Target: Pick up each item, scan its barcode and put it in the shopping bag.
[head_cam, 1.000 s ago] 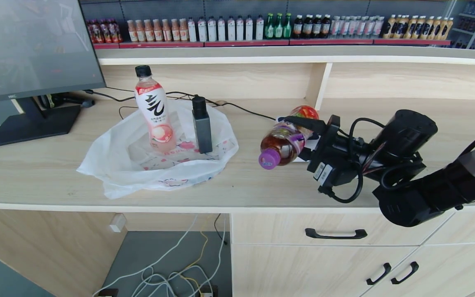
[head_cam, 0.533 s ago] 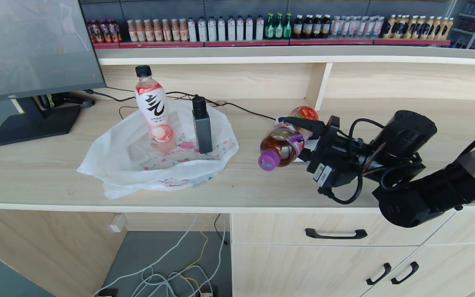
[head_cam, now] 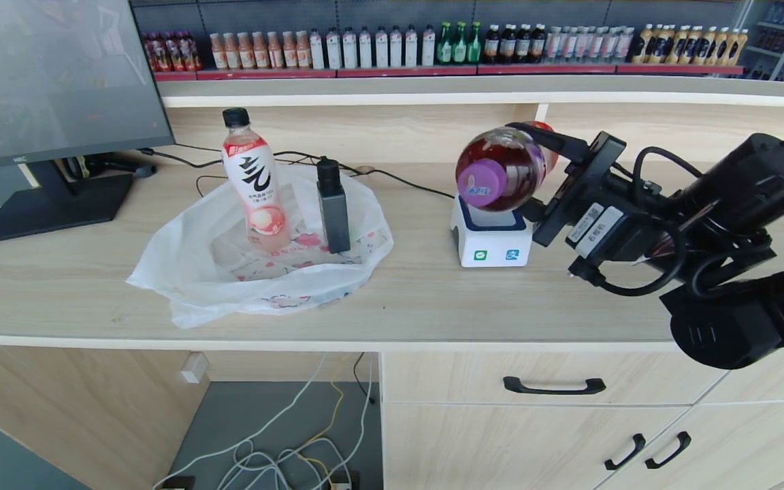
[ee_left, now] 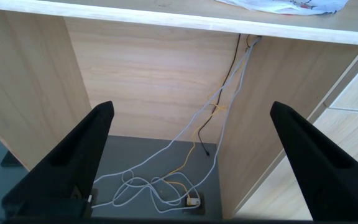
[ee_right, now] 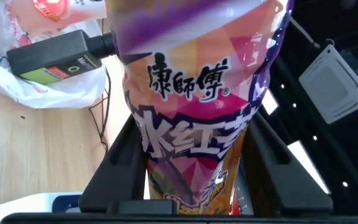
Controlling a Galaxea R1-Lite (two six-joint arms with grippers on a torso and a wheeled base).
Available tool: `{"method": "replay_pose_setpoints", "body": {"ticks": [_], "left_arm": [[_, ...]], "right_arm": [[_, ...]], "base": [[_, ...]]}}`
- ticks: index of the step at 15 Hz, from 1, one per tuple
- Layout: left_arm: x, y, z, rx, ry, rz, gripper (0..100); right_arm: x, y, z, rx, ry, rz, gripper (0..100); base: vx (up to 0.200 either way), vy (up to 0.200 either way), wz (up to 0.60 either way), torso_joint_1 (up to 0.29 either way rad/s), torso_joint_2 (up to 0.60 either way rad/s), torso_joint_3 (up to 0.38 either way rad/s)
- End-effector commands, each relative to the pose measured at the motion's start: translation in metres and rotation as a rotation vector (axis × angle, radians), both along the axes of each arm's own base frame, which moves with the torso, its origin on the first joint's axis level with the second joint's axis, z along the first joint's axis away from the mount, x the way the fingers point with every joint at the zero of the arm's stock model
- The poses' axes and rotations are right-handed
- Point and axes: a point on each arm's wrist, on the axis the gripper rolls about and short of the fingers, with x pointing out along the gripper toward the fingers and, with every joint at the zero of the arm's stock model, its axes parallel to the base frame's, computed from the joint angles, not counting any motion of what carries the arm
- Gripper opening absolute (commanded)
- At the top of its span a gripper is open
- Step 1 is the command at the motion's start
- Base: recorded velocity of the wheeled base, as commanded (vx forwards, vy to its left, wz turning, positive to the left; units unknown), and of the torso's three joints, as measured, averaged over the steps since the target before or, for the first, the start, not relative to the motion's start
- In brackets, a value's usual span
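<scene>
**Right pincer** (head_cam: 525, 170): clamped across the body of the tea bottle (head_cam: 501, 167), one finger on either side of the label, as the right wrist view shows. It is raised above the bench (head_cam: 433, 306).

**Tea bottle**: purple cap, amber drink, bright wrap. It lies roughly level in the grip with the cap towards the robot, hanging over the scanner (head_cam: 491, 238). Whether it touches the scanner cannot be told.

**Scanner**: small white block with a dark top face. It stands on the bench beneath the held bottle.

**Shopping bag**: thin white plastic, mouth spread flat and open on the bench, well to the left of the scanner. It holds:
- pink-label bottle (head_cam: 256, 184), upright
- dark grey bottle (head_cam: 333, 207), upright, just beside the pink one

**Left pincer** (ee_left: 188, 162): fingers spread wide, holding nothing. It is at about bench-top height, facing loose cables (ee_left: 185, 186) on the floor.

**Surroundings**: monitor (head_cam: 45, 75) at the bench's far left, and a shelf of drinks (head_cam: 433, 44) behind.

**Progress (judged)**: two items are already bagged. The third is at the scanning step, and carrying it to the bag and releasing it there is still to do.
</scene>
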Motion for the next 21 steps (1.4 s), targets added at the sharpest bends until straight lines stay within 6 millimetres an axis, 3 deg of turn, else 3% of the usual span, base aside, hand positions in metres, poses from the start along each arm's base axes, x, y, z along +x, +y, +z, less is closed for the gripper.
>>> {"method": "replay_pose_setpoints", "body": {"ticks": [1,6,9,11,15,21], "left_arm": [[0.000,0.000,0.000,0.000,0.000,0.000,100],[0.000,0.000,0.000,0.000,0.000,0.000,100],[0.000,0.000,0.000,0.000,0.000,0.000,100],[0.000,0.000,0.000,0.000,0.000,0.000,100],[0.000,0.000,0.000,0.000,0.000,0.000,100],[0.000,0.000,0.000,0.000,0.000,0.000,100]], "right_arm": [[-0.016,-0.005,0.019,0.041,-0.014,0.014,0],[-0.050,-0.016,0.063,0.271,0.154,-0.060,0],[-0.065,-0.013,0.067,0.541,0.419,-0.018,0],[-0.065,-0.006,0.057,0.627,0.599,0.016,0],[-0.063,-0.007,-0.001,0.738,0.982,-0.019,0],[-0.071,-0.009,-0.024,0.904,1.086,-0.010,0]], "base": [[0.000,0.000,0.00,0.000,0.00,0.000],[0.000,0.000,0.00,0.000,0.00,0.000],[0.000,0.000,0.00,0.000,0.00,0.000],[0.000,0.000,0.00,0.000,0.00,0.000],[0.000,0.000,0.00,0.000,0.00,0.000],[0.000,0.000,0.00,0.000,0.00,0.000]]}}
